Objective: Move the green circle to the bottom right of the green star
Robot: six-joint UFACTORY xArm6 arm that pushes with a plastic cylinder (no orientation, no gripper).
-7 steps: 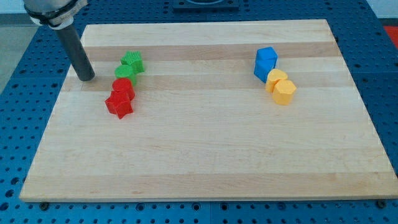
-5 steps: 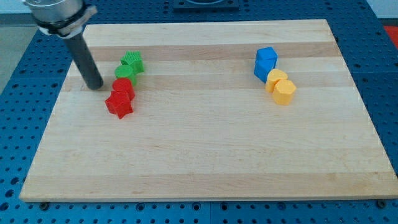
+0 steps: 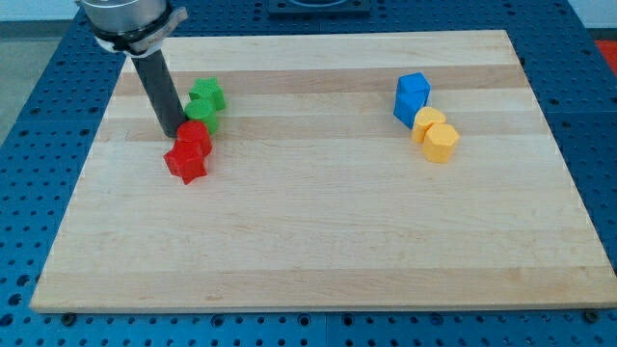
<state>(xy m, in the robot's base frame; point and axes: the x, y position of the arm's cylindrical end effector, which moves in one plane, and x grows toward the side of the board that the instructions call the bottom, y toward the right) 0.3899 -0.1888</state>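
Observation:
The green star sits at the board's upper left. The green circle lies just below it, touching it. My tip rests on the board right against the green circle's left side and just above-left of the red blocks. A red block sits directly below the green circle, and a red star lies below that.
Two blue blocks stand at the upper right with two yellow blocks touching below them. The wooden board lies on a blue pegboard table.
My tip has slid to the right and slightly down, from well left of the green blocks to right beside the green circle. The blocks have hardly moved.

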